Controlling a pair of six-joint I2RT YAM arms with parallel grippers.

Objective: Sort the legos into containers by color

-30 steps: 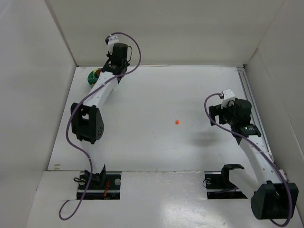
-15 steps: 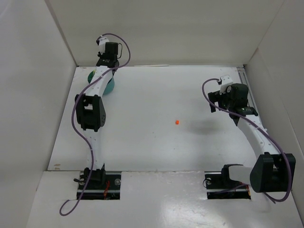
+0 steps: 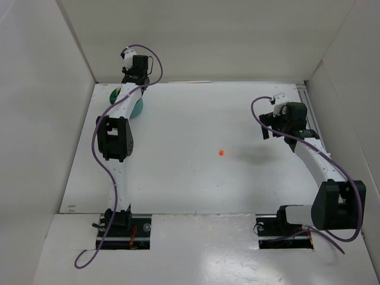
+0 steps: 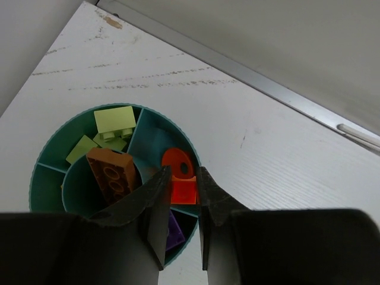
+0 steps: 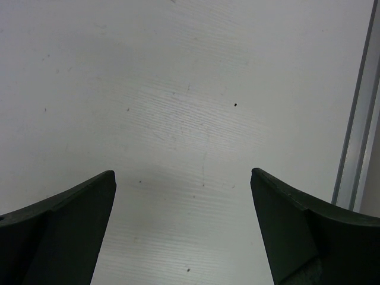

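Left wrist shows a red brick pinched between the narrow-set fingers of my left gripper, hanging over the right side of the teal tub. In the tub, a brown brick lies in the inner ring, green bricks in a far outer compartment, and a purple brick in a near one. From the top view, the tub stands at the table's far left corner, a loose brick lies mid-table, and my right gripper gapes wide above the table.
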